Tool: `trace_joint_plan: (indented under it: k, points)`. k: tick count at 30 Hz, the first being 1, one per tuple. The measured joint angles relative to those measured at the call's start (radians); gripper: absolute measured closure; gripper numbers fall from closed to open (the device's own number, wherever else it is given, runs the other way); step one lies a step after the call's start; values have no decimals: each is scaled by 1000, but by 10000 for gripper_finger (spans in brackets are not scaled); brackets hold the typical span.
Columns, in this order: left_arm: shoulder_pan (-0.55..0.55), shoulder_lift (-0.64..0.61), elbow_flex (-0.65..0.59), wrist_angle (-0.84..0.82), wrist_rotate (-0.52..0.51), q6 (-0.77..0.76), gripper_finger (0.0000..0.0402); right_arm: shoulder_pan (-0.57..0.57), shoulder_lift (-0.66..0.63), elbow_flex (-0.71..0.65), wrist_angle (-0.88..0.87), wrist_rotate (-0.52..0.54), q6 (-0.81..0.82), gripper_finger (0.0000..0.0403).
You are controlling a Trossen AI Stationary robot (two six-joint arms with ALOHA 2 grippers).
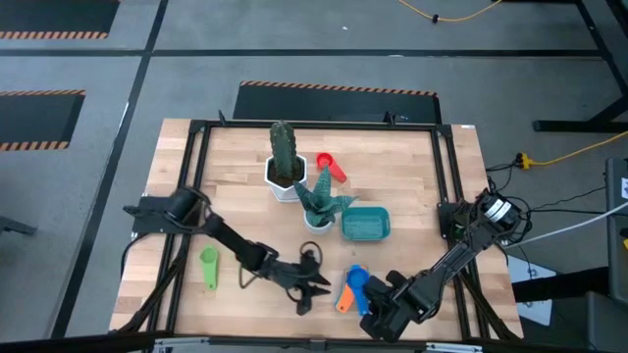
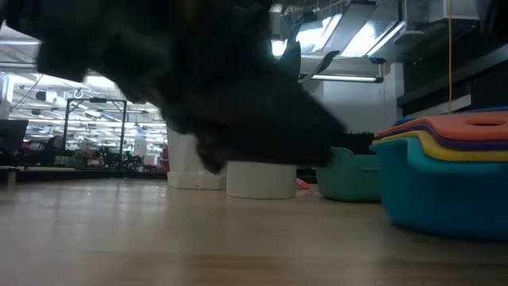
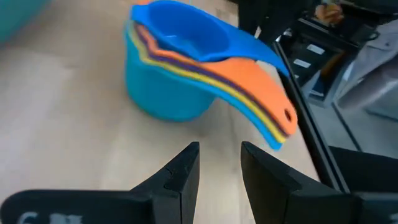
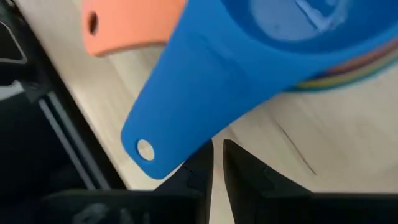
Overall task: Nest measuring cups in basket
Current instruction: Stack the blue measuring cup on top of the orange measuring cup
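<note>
High view first, reading across: on the pale wooden worktop [image 1: 392, 176] a lone green plastic measuring cup [image 1: 209, 266] lies flat near the left edge, well apart from everything else. Next comes the left hand [image 1: 312, 285], low over the front of the worktop, its two dark fingers [image 3: 183, 177] standing a little apart with nothing between them; in the left wrist view it points at the stack from just beside it. That stack of nested plastic measuring cups [image 1: 354, 286], a blue bowl on top with orange, yellow and purple rims showing inside a larger teal-blue cup, sits on the bare wood near the front edge, not in the basket. Behind it stand a white hexagonal pot with a tall cactus [image 1: 284, 162] and a small white round pot with a spiky plant [image 1: 318, 208], a red plastic measuring cup [image 1: 331, 166] lying beside them, and the small teal shallow plastic basket [image 1: 365, 224], which appears to hold nothing. Furthest right, the right hand [image 1: 384, 309] is pressed nearly together just at the stack's blue handle [image 4: 180, 118], gripping nothing that I can see.

Nesting looks well advanced, with green and red cups still loose. Next likely calls for grasping a loose cup or the stack itself and carrying it to the basket.
</note>
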Motion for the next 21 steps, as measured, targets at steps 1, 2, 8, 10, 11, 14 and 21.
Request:
trace_joint_plan:
  k: [1, 2, 8, 10, 11, 14, 21]
  points:
    - [6, 21, 25, -1, 21, 1, 292, -3, 0, 0, 12, 0, 0, 361]
    - [13, 42, 50, -4, 48, 0, 292, -5, 0, 0, 30, 0, 0, 361]
    - [41, 93, 139, -6, 150, 3, 292, -27, 0, 0, 129, -3, -1, 361]
    - [45, 93, 147, -17, 160, 3, 292, -35, 0, 0, 151, -3, -2, 361]
    - [47, 93, 150, -24, 165, 3, 292, -39, 0, 0, 155, -3, -2, 361]
    - [50, 93, 159, -29, 167, 3, 292, -51, 0, 0, 160, -3, -3, 361]
    - [50, 93, 159, -33, 167, 4, 292, -73, 0, 0, 165, -6, -5, 361]
